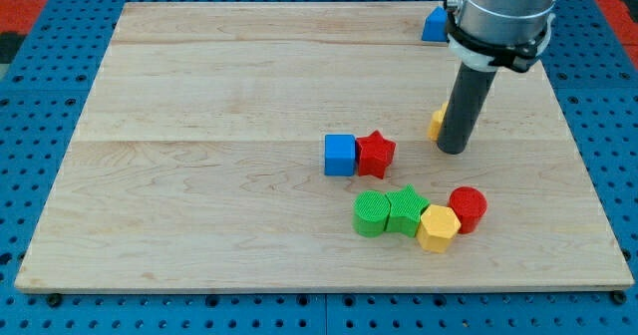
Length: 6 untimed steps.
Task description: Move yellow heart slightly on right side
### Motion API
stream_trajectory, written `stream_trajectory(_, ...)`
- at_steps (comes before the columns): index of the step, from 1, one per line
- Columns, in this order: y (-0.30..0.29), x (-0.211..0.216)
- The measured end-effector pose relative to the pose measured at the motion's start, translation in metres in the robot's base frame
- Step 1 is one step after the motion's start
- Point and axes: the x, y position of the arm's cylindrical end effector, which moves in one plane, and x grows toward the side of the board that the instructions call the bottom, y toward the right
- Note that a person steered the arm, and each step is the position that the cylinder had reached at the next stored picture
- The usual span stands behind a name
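Mostly hidden, the yellow heart (437, 123) peeks out just left of my tip (452, 151), above the red star (376, 154) and blue cube (340, 155). No claw here to open or close — only a rod. To nudge it rightward I'd circle to its left side first — then push gently, briefly.

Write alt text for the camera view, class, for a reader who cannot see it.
My tip rests on a wooden board, hiding most of a yellow block at its left. Nearby sit a blue cube touching a red star, and below, a row: green cylinder, green star, yellow hexagon, red cylinder.
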Motion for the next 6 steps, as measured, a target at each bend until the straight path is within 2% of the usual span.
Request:
stream_trajectory(2,-0.003,-0.099)
stream_trajectory(3,-0.038,-0.085)
stream_trajectory(4,-0.101,-0.117)
stream_trajectory(5,-0.054,-0.139)
stream_trajectory(6,-0.031,-0.135)
